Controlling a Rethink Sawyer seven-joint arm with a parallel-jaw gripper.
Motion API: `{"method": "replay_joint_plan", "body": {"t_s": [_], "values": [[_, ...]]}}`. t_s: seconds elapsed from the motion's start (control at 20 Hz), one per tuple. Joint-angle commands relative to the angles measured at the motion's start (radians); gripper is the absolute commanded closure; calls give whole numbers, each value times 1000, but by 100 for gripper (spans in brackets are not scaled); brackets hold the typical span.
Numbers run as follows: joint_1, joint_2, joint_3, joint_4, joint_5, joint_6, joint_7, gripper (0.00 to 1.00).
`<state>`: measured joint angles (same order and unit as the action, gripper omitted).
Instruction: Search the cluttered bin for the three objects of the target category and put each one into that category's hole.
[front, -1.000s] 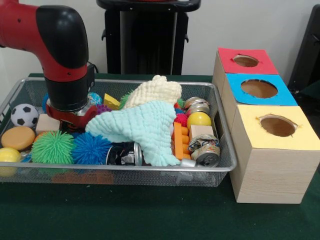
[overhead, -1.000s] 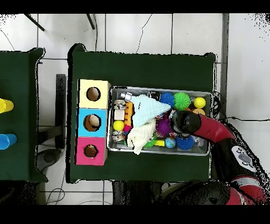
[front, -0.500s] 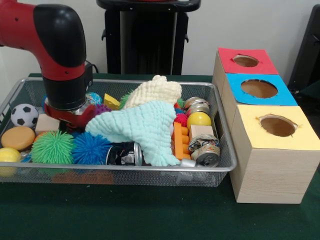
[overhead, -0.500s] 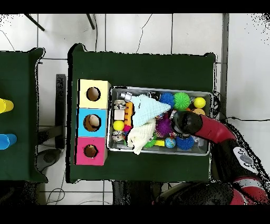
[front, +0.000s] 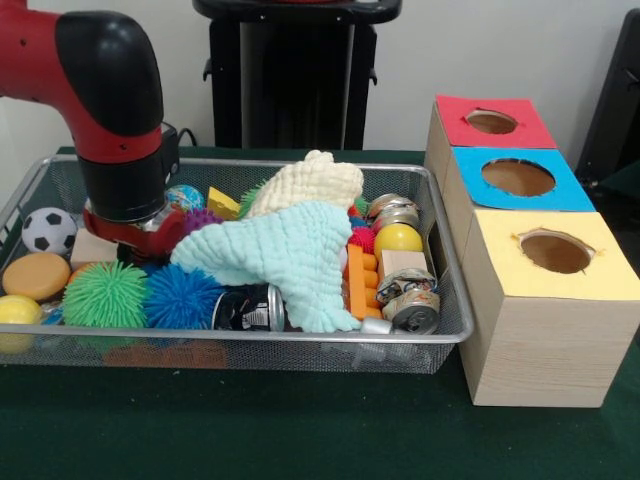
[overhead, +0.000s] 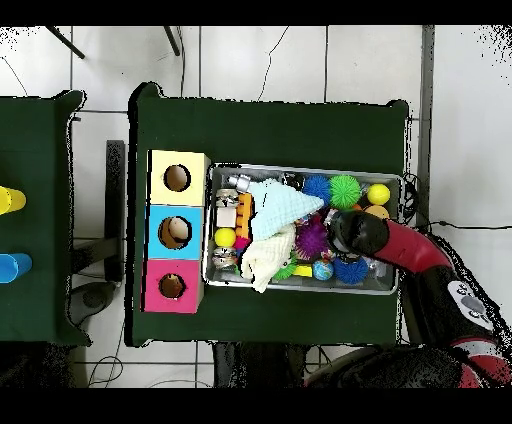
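1. No plush animal showed anywhere in the bin (front: 300, 345). By my judgement the 3 were buried, most likely under the mint cloth (front: 285, 255) and the cream cloth (front: 310, 185) heaped just to the picture-right of the gripper (front: 128, 245) in the front view.
2. Plush toys would likely be light, soft and squashy, not fragile or slippery. A pinch across the body should hold better than one on a limb.
3. The cloths looked limp and light; they would probably drape and drag neighbouring toys if lifted by a corner.
4. The gripper sat low among the toys, just above the green spiky ball (front: 105, 293) and blue spiky ball (front: 182, 295), beside a wooden block (front: 92, 245).
5. The wrist hid its tips in both views, so I could not tell how far open it was or whether it held anything.
6. The red-topped hole (front: 491, 122) stood well away, past the bin's opposite end.
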<state>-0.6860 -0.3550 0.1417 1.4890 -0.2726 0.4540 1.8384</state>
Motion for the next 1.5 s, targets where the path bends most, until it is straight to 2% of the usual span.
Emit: {"method": "replay_joint_plan", "body": {"t_s": [0.05, 0.4, 0.6, 0.9, 1.2, 1.5], "values": [[-49, 104, 101, -21, -87, 46, -160, 0], [-67, 120, 137, -45, -99, 86, -195, 0], [-61, 114, 131, -46, -110, 91, -186, 0], [-74, 90, 133, 6, -131, 77, -174, 0], [-88, -23, 131, 141, -143, 93, -154, 0], [-100, -38, 143, 164, -154, 111, -151, 0]]}}
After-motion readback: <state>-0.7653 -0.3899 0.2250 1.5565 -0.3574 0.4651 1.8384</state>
